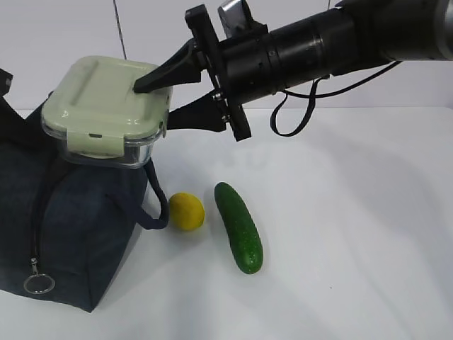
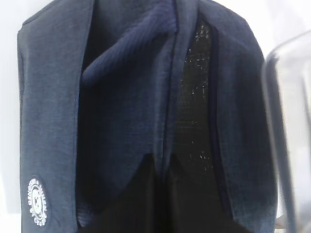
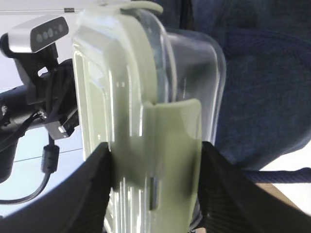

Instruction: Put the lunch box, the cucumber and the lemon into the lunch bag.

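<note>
Holding the lunch box [image 1: 106, 113] clamped in my right gripper [image 1: 159, 99], ext. view: one finger lies across the pale green lid, the other under the glass base, box raised over the top of the lunch bag [image 1: 71, 227] at 9 o'clock of frame. Lemon [image 1: 186, 211] sits on the white table [image 1: 354, 248] just beside the bag's loop handle, cucumber [image 1: 239, 227] just at its 3 o'clock, not touching. Zipper ring pull [image 1: 39, 284] hangs at bag's lower front.

L wrist view: my left gripper [image 2: 160, 194] is pinched together on a fold of navy fabric, w/ round white logo [image 2: 37, 201] at 7 o'clock and a blurred glass edge at 3 o'clock.

R wrist view: box [image 3: 146, 121] on edge betw. my two dark fingers [image 3: 87, 194], lid clip facing cam, bag fabric at 2 o'clock.
</note>
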Motion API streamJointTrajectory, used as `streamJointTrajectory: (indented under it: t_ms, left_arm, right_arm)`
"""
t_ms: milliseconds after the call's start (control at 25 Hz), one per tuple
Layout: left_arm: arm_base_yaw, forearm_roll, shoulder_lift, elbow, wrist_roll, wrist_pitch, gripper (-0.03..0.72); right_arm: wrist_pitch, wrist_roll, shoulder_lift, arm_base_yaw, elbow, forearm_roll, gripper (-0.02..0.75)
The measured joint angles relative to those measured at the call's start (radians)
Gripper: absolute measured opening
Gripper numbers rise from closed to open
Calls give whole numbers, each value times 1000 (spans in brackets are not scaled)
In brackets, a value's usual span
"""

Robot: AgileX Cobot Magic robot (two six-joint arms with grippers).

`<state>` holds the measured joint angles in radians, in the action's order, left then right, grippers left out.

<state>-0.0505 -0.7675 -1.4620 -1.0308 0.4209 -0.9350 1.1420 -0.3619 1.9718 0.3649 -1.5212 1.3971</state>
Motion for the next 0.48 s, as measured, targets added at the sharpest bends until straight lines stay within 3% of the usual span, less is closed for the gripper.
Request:
streamJointTrajectory:
  t_ms: [360, 480]
  left_arm:
    - [22, 0, 0, 0, -1, -11, -6]
    - [22, 0, 0, 0, -4, -11, -6]
  right_arm:
    - [-26, 0, 57, 31, -24, 35, 391]
    - [-34, 0, 79, 31, -24, -5, 391]
